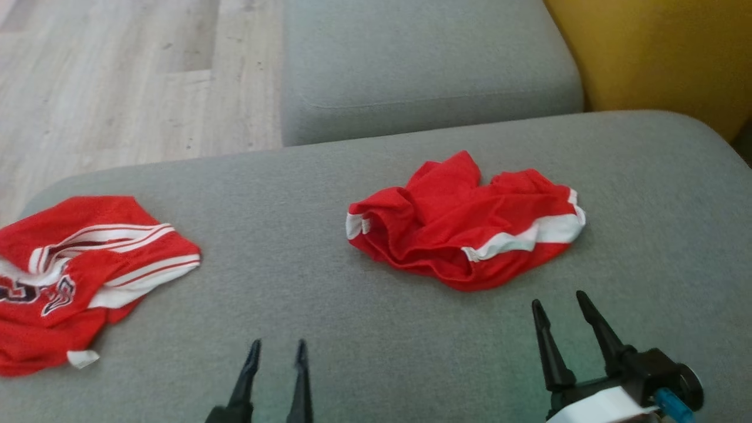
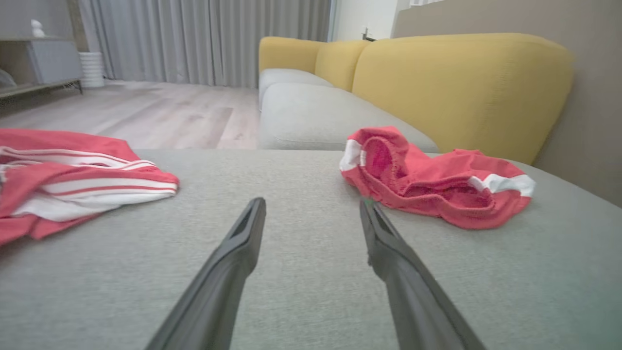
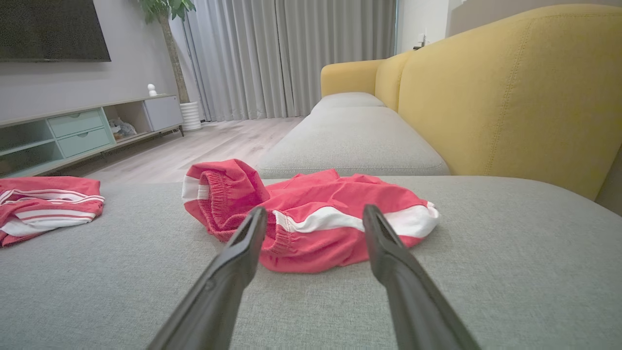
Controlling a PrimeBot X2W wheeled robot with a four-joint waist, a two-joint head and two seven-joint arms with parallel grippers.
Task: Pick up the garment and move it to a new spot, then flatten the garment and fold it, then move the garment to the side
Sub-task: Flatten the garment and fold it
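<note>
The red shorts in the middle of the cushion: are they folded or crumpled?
Crumpled. The red shorts lie bunched on the grey cushion, waistband gaping open, white stripes bent unevenly.

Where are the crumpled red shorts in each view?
Head view: shorts right of centre, on the grey cushion.
Left wrist view: shorts right of centre, in front of the yellow backrest.
Right wrist view: shorts at centre.
Shared landmark: the striped jersey, at the left edge in all three views.
</note>
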